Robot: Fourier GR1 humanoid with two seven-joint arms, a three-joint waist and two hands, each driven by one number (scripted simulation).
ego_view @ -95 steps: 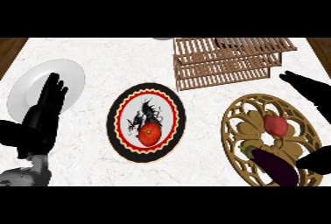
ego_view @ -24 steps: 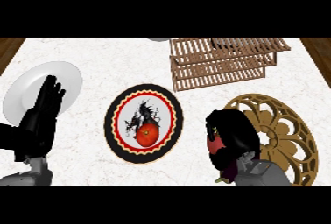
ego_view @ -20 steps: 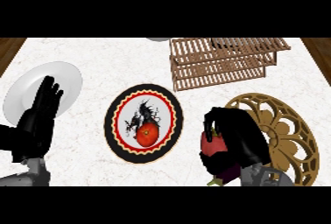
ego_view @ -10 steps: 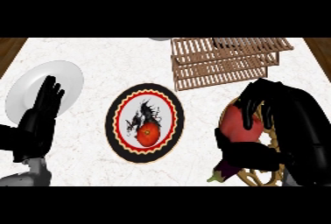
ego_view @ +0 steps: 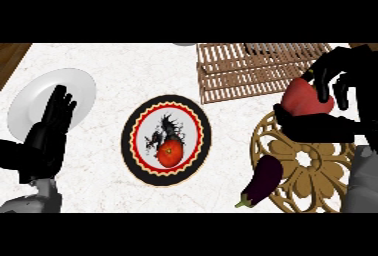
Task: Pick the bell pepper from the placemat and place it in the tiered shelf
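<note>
My right hand (ego_view: 341, 67) is shut on a red bell pepper (ego_view: 304, 98) and holds it in the air. The pepper hangs above the far edge of a round golden openwork placemat (ego_view: 310, 161), just right of the front corner of the wooden slatted tiered shelf (ego_view: 247, 70). The fingers curl over the pepper's top and the thumb lies below it. My left hand (ego_view: 49, 131) rests open at the left, fingers up, over the edge of a white plate (ego_view: 43, 93).
A dark purple eggplant (ego_view: 261, 181) lies on the golden mat's near left rim. A round black, red and white mat with a dragon (ego_view: 167, 137) lies mid-counter, and a red tomato (ego_view: 171, 153) sits on it. Brown counter edge shows at the far left.
My right hand closed on the pepper over the golden mat and lifted it up and away toward the shelf. The eggplant is uncovered. The left hand has not moved.
</note>
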